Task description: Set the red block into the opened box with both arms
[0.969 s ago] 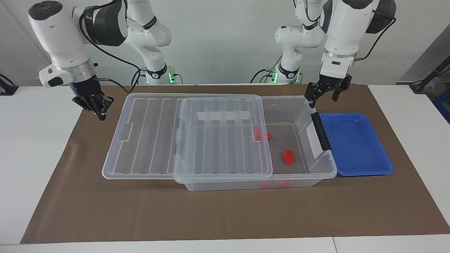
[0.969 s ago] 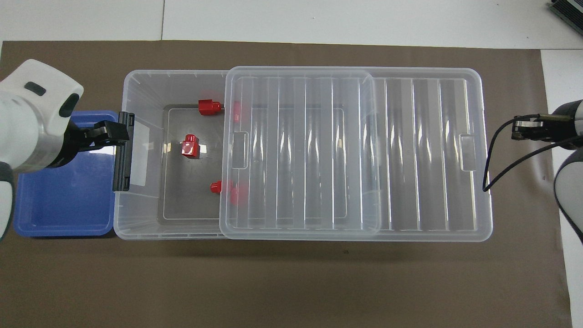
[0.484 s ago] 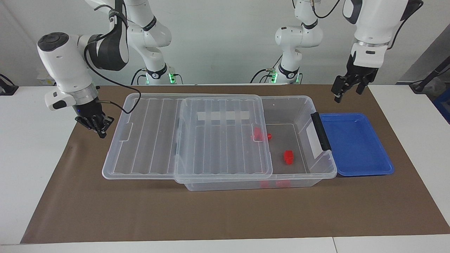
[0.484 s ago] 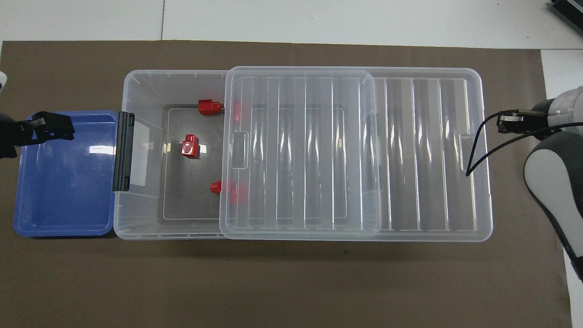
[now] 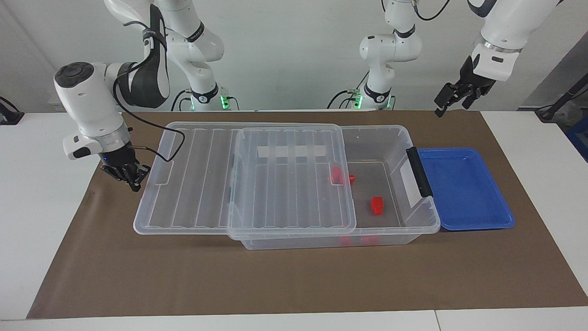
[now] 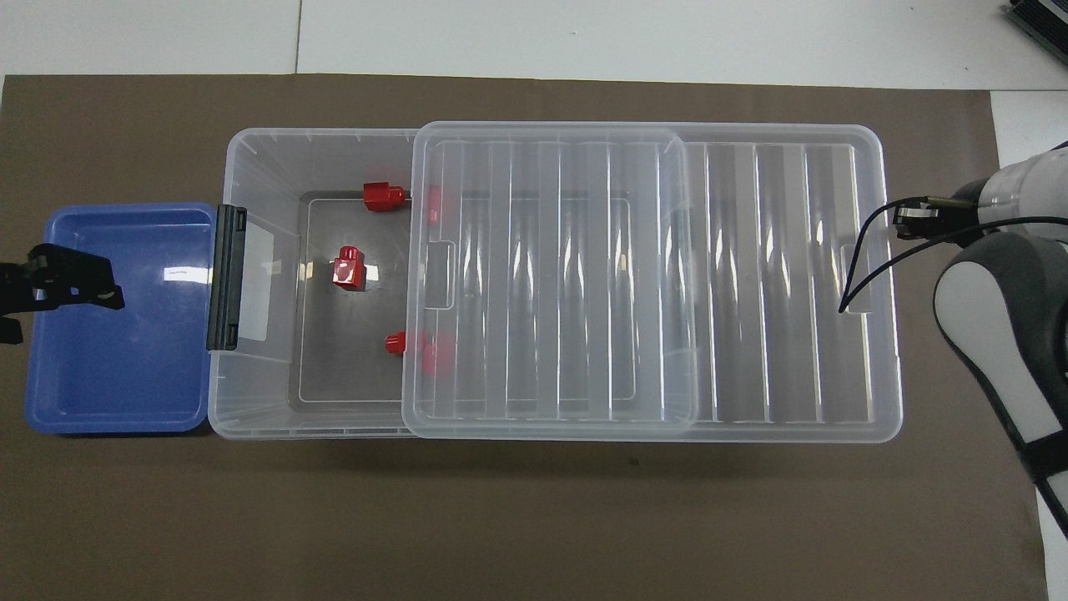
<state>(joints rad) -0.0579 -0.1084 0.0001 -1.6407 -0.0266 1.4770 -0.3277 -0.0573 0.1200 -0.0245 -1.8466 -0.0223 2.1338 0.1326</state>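
The right end effector (image 5: 130,177), fingertips pressed together, sits low just beside the end of the slid-back lid (image 5: 243,177); if it nudges that lid, I'd push square along the box (image 5: 415,225) so nothing skews; the red block (image 5: 377,205) already lies on the box's uncovered floor, well apart from both arms; the left end effector (image 5: 452,94), spread and empty, hangs high over the blue tray (image 5: 477,223).

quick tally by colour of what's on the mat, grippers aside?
Red: 4, the red block and three similar red pieces, all in the box
Clear: 2, the box and its lid, slid toward the right arm's end
Blue: 1, the tray
Total: 7
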